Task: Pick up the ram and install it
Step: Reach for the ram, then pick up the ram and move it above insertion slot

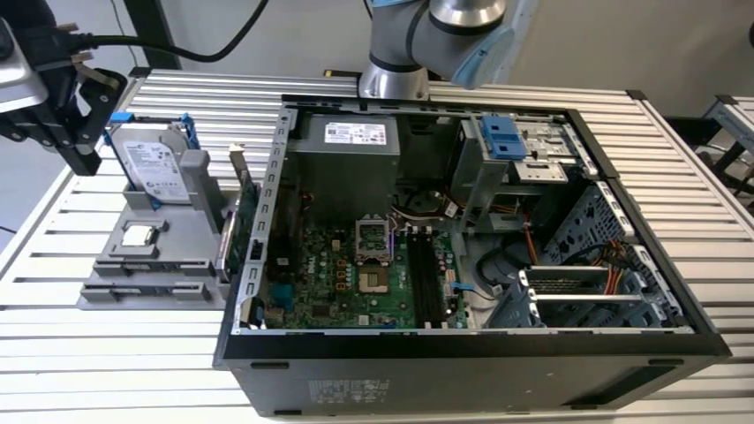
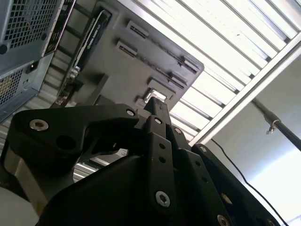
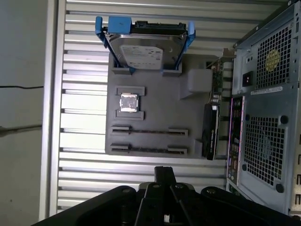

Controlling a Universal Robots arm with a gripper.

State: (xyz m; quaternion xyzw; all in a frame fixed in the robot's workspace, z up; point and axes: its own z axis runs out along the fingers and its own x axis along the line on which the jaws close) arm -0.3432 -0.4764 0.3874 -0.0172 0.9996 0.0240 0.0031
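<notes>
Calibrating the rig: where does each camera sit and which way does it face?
Exterior view: off the arm, high, looking down into the open case; arm and gripper show.
First wrist view: at the wrist, facing down past the gripper onto the holder.
Second wrist view: at the wrist, looking along the gripper toward the holder.
Shared: all three show gripper and holder.

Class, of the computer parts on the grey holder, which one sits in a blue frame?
The silver hard drive. The small square silver chip and the green expansion card have no blue frame.
</notes>
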